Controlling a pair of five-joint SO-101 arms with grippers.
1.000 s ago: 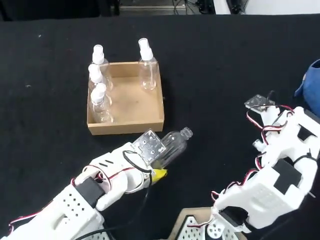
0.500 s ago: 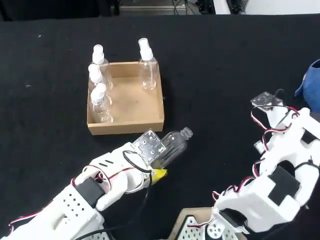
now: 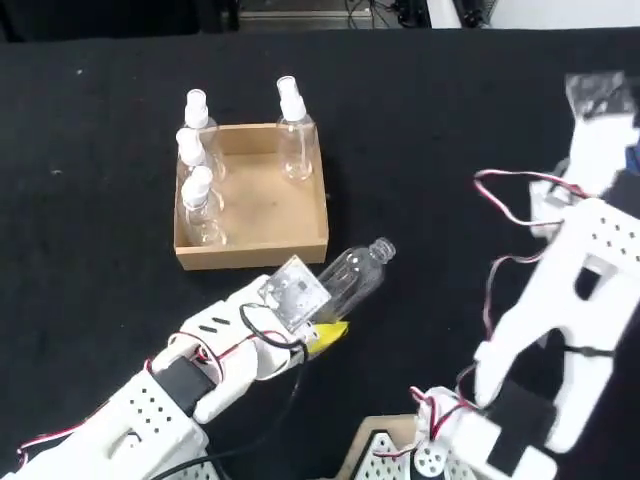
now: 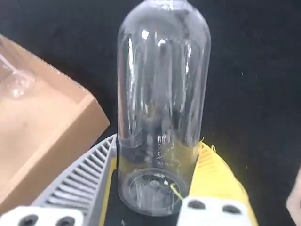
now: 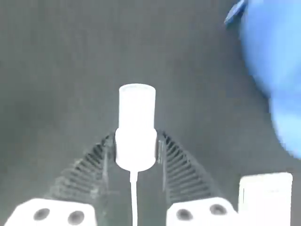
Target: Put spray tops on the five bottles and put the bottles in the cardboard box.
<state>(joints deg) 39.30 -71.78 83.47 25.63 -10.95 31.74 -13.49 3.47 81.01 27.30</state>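
My left gripper (image 3: 318, 322) is shut on a clear bottle (image 3: 355, 278) without a top, just off the near right corner of the cardboard box (image 3: 262, 247); the bottle's neck points away to the right. In the left wrist view the bottle (image 4: 162, 99) sits between the grey and yellow fingers, with the box edge (image 4: 42, 136) beside it. My right gripper (image 5: 135, 153) is shut on a white spray top (image 5: 136, 125) with its thin tube hanging down. The right arm (image 3: 590, 240) stands raised at the right of the table. Several capped bottles (image 3: 294, 125) stand in the box.
A blue object (image 5: 273, 70) lies at the table's far right edge, close to the right arm. A printed base plate (image 3: 385, 450) sits at the near edge between the arms. Black cloth covers the table (image 3: 440, 140).
The right arm has risen and swung toward the far right. The left gripper has lifted the bottle slightly, shifting its neck up and right.
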